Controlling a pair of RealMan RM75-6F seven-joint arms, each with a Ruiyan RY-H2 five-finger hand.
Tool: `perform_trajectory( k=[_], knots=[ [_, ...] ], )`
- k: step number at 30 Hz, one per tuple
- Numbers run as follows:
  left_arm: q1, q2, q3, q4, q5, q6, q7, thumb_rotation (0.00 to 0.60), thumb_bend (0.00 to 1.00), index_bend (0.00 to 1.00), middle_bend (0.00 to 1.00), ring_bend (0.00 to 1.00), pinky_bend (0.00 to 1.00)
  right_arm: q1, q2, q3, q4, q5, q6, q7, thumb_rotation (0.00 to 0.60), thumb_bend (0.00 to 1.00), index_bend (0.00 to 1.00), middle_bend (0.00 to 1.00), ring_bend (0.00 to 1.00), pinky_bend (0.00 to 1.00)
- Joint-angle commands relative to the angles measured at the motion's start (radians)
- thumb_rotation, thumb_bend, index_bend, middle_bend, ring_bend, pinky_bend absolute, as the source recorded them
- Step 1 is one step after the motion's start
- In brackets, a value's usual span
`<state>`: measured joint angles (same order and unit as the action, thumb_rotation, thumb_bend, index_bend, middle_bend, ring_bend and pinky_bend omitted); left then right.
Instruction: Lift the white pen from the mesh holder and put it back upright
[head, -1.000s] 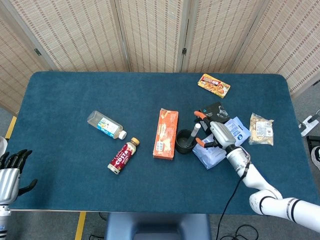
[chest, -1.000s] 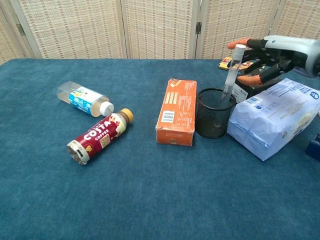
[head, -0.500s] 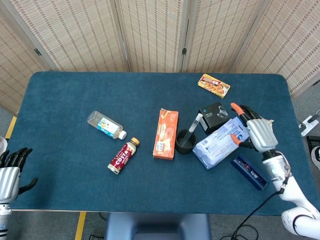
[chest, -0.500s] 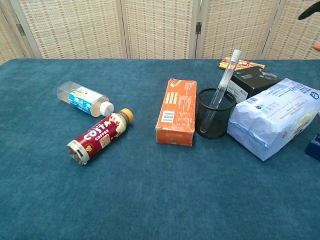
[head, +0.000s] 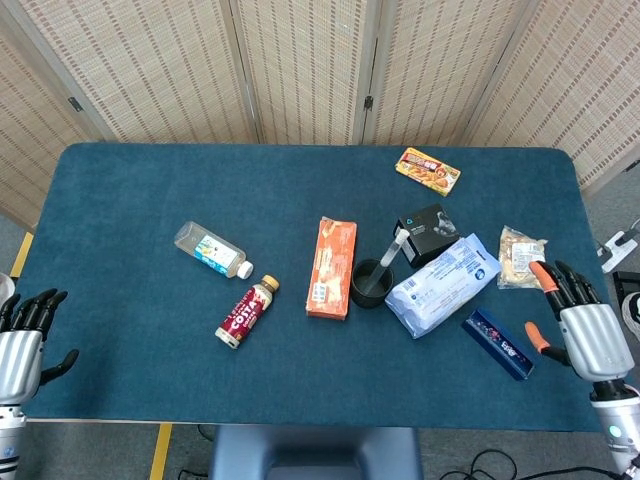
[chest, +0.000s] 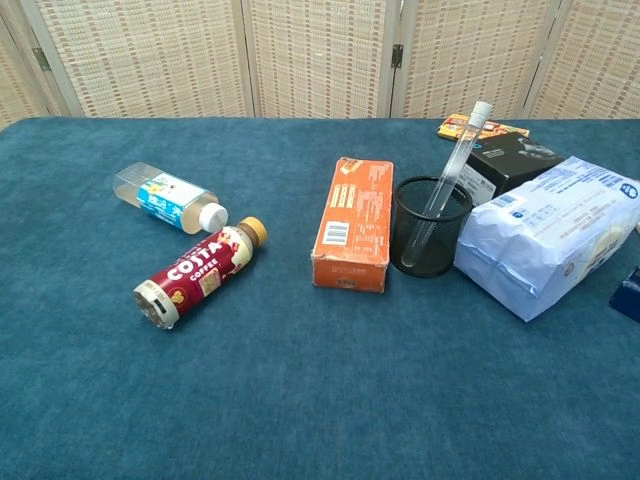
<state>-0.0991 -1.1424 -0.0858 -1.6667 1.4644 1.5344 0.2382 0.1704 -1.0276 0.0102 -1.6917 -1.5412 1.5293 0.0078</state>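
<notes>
The white pen (head: 390, 250) (chest: 455, 165) stands in the black mesh holder (head: 369, 284) (chest: 430, 228), leaning up and to the right against its rim. My right hand (head: 579, 326) hovers at the table's right front edge, fingers spread, holding nothing, well away from the holder. At the far left front edge my left hand (head: 25, 335) is held with its fingers apart and nothing in it. Neither hand shows in the chest view.
An orange box (head: 332, 266) lies just left of the holder; a pale blue packet (head: 441, 284) and a black box (head: 428, 233) sit to its right. A dark blue bar (head: 499, 343), snack bags (head: 523, 256) (head: 428, 169), a clear bottle (head: 211, 248) and a Costa bottle (head: 245, 312) lie around.
My right hand let go of the pen and drew back to the right front edge. The pen stayed in the holder, leaning right. The left hand barely moved.
</notes>
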Motion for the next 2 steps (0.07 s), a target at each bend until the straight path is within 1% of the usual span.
perform_trajectory(
  k=[1,2],
  knots=[
    [0.0,0.003,0.001,-0.003,0.001,-0.001,0.0,0.6,0.25,0.18,0.17,0.18,0.12,-0.033,-0.016,-0.006,0.016,-0.034,0.053,0.0,0.6,0.32,0.0,0.08,0.0,0.12],
    [0.0,0.004,0.001,-0.003,0.001,-0.001,-0.002,0.6,0.25,0.18,0.17,0.18,0.12,-0.038,-0.021,-0.004,0.02,-0.038,0.063,-0.007,0.6,0.32,0.0,0.08,0.0,0.12]
  ],
)
